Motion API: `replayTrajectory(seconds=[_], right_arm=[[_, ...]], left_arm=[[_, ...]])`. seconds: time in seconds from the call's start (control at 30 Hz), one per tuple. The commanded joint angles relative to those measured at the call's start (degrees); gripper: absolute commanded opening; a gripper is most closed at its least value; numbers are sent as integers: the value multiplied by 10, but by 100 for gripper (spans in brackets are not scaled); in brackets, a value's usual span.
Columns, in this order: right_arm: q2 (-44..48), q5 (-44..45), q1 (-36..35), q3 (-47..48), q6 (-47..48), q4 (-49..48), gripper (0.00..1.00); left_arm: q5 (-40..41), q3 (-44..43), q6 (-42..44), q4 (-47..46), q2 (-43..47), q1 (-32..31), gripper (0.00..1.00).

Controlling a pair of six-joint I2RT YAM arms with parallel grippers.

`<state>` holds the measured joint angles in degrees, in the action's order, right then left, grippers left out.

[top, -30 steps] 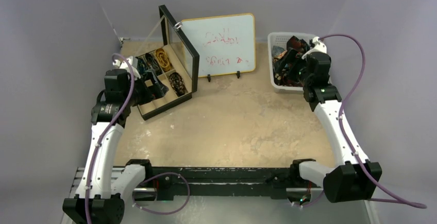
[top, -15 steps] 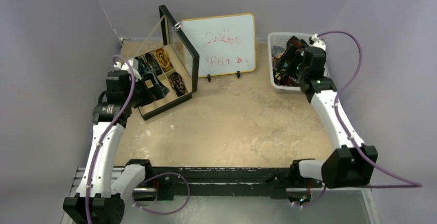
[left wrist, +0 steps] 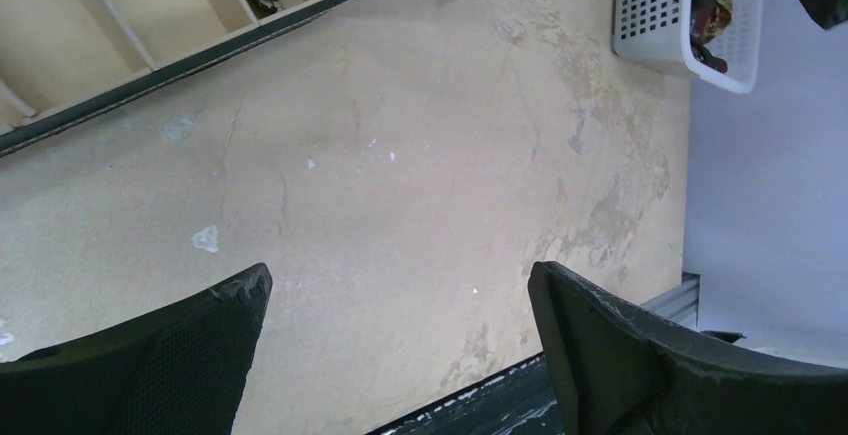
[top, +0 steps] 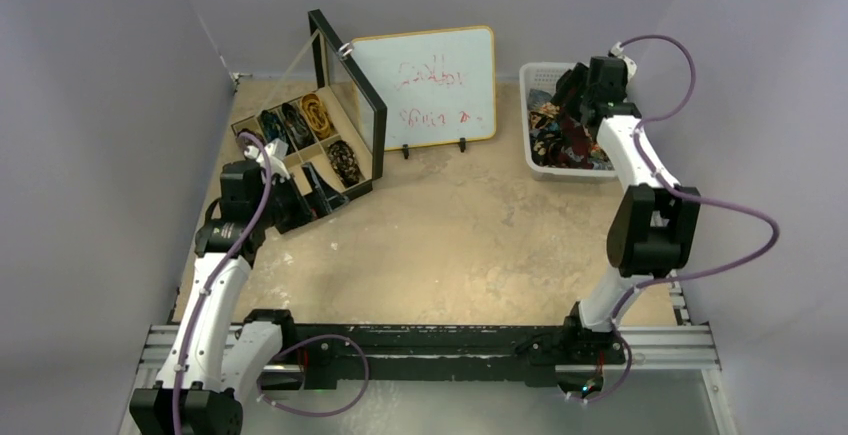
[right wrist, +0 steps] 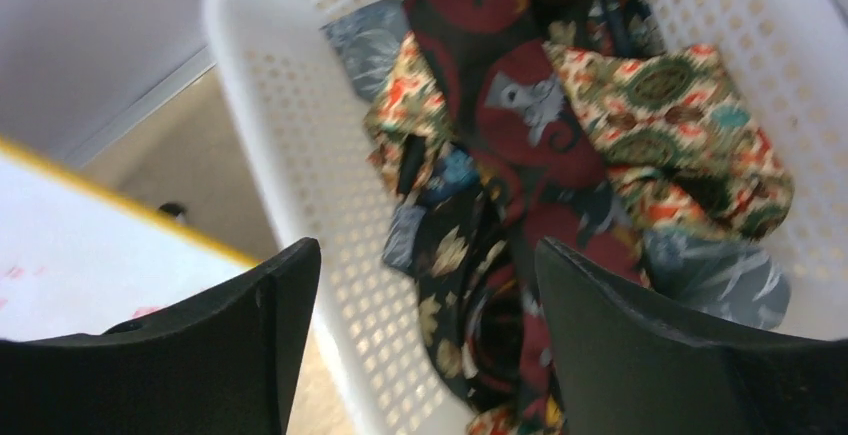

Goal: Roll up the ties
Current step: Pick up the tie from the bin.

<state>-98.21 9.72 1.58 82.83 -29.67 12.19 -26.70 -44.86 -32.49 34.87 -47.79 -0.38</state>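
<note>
The right arm has dipped lower over the white basket (right wrist: pixel 290 135) and the left gripper (left wrist: pixel 400 275) has backed off the compartment box (top: pixel 352 192). Both sets of jaws gape, holding nothing. The whiteboard (top: pixel 425 87) bears unreadable red scrawl. Loose ties (right wrist: pixel 520 105), maroon, black and gold-floral, lie heaped in the basket beneath the right gripper (right wrist: pixel 425 255). Coiled ties (top: pixel 316 112) sit in the box.

White and hole-dotted for the basket (right wrist: pixel 300 155). Among the ties (right wrist: pixel 520 95), dark maroon with grey figures, gold-green with red medallions, black with pale leaves, perhaps grey-blue too, though blurred. Mottled tan for the table (left wrist: pixel 400 205).
</note>
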Motion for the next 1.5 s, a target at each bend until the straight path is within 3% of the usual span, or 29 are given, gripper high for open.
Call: replayTrajectory(seconds=[0.0,0.13,0.3,0.57,0.67,0.87,0.9,1.17,1.47], right_arm=[[-70,9,28,75,21,25,76],[-123,30,29,109,35,63,73],[-109,92,31,61,35,57,73],[-115,77,33,13,45,38,68],[-126,53,34,17,46,37,54],[-101,63,35,38,50,39,4],[-89,62,35,40,52,37,0],[-4,31,36,16,42,10,0],[2,-45,36,5,31,7,0]], left_arm=[[-41,5,5,-41,3,3,99],[-46,19,7,-41,4,3,98],[-64,49,-3,-61,11,3,98],[-80,51,4,-70,-2,3,97],[-77,52,2,-70,-1,3,97],[-71,51,1,-69,-1,3,96],[-71,51,2,-68,-2,3,96],[-68,49,2,-64,-8,3,96],[-68,47,2,-62,-14,3,96]])
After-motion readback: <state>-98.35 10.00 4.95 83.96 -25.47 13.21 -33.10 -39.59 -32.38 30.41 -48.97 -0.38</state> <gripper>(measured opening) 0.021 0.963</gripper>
